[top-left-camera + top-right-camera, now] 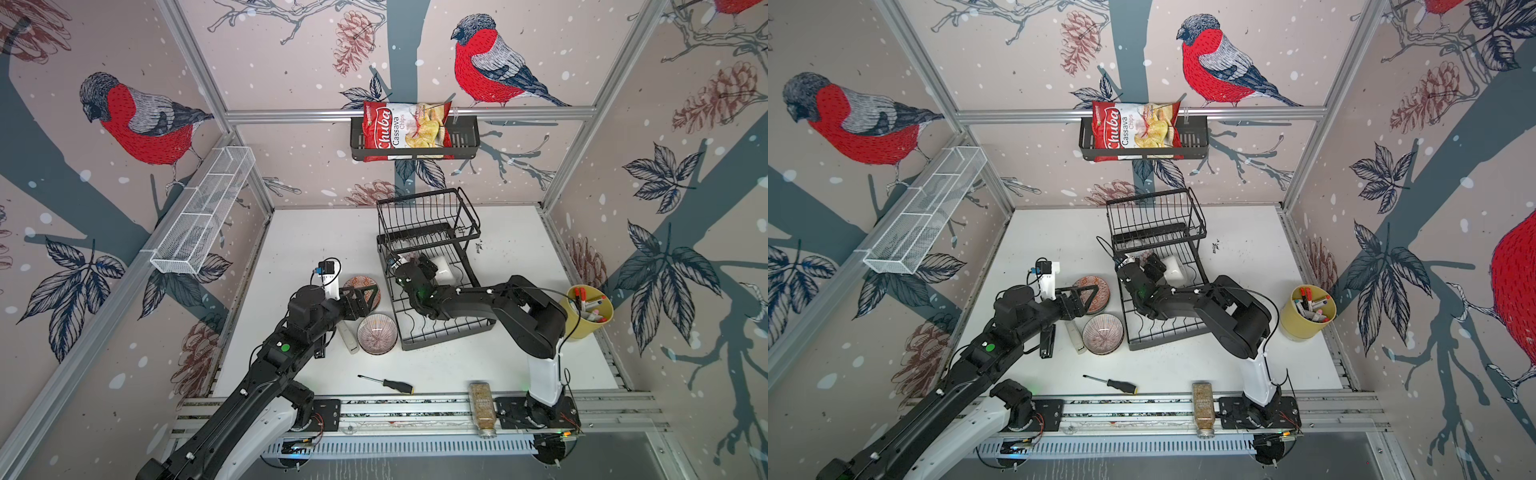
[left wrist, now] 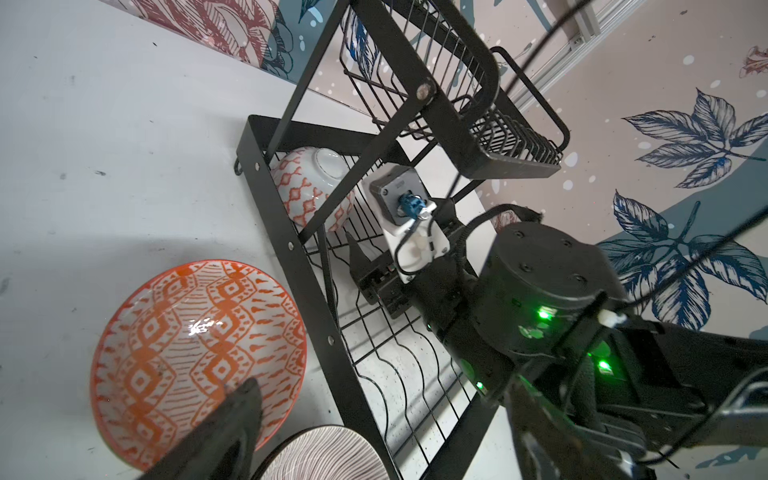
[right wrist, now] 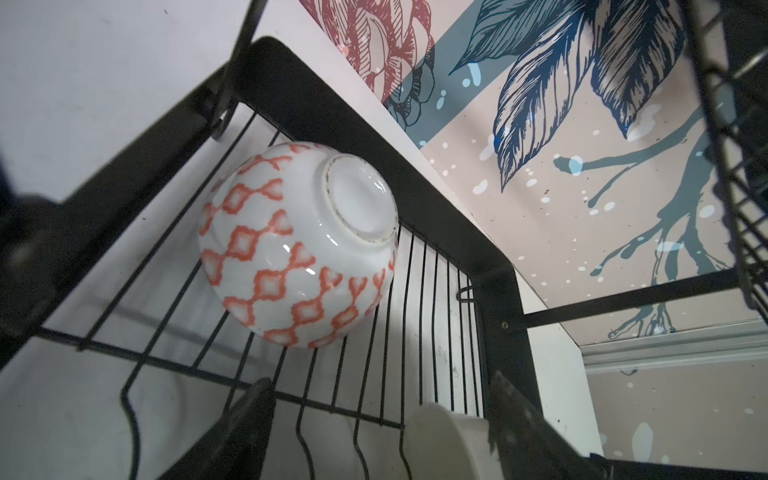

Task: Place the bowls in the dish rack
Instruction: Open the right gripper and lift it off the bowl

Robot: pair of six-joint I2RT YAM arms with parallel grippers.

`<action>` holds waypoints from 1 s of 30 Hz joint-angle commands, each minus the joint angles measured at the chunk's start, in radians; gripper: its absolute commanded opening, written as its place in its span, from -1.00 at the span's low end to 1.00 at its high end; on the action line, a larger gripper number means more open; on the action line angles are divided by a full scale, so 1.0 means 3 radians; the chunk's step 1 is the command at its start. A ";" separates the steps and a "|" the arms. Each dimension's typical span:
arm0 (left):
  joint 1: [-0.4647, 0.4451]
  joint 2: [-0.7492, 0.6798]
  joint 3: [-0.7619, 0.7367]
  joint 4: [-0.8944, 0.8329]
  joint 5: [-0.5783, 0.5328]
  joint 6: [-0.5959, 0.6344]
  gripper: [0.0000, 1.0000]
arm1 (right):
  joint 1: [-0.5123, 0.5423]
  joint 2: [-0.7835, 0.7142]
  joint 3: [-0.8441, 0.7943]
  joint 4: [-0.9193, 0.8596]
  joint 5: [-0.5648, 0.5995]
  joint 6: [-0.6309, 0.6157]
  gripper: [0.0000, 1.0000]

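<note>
The black dish rack (image 1: 449,332) (image 1: 1167,338) stands mid-table. On its lower tier an orange-diamond bowl (image 3: 299,245) (image 2: 316,187) lies upside down. My right gripper (image 1: 432,266) (image 3: 380,419) reaches into that tier, open. A plain white bowl (image 3: 449,440) (image 1: 444,268) stands on edge beside its fingers. My left gripper (image 1: 361,297) (image 2: 382,419) hangs open left of the rack, one finger (image 2: 232,419) over an orange-patterned bowl (image 2: 187,340) (image 1: 353,284) on the table. A red-brown striped bowl (image 1: 377,333) (image 2: 320,457) sits beside it.
A yellow cup of markers (image 1: 586,311) stands right of the rack. A screwdriver (image 1: 388,383) and a spice jar (image 1: 482,409) lie near the front rail. A white stick (image 1: 348,338) and a black stapler (image 1: 319,347) lie under the left arm.
</note>
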 commanded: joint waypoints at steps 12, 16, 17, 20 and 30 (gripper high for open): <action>0.0016 0.0084 0.0107 -0.0334 -0.0336 -0.0032 0.81 | 0.0316 -0.0338 -0.0347 -0.0085 0.0112 0.0343 0.61; 0.0013 0.0085 0.0127 -0.0428 -0.0405 -0.0046 0.81 | 0.0415 -0.0499 -0.0433 -0.0202 0.0168 0.0483 0.61; 0.0012 0.0084 0.0127 -0.0444 -0.0411 -0.0046 0.81 | 0.0437 -0.0541 -0.0453 -0.0239 0.0175 0.0520 0.61; 0.0016 0.0095 0.0129 -0.0510 -0.0423 -0.0058 0.81 | 0.0499 -0.0698 -0.0501 -0.0391 0.0169 0.0670 0.60; 0.0014 0.0126 0.0252 -0.0917 -0.0570 -0.0031 0.79 | 0.0628 -0.1349 -0.0669 -0.0939 0.0019 0.1281 0.60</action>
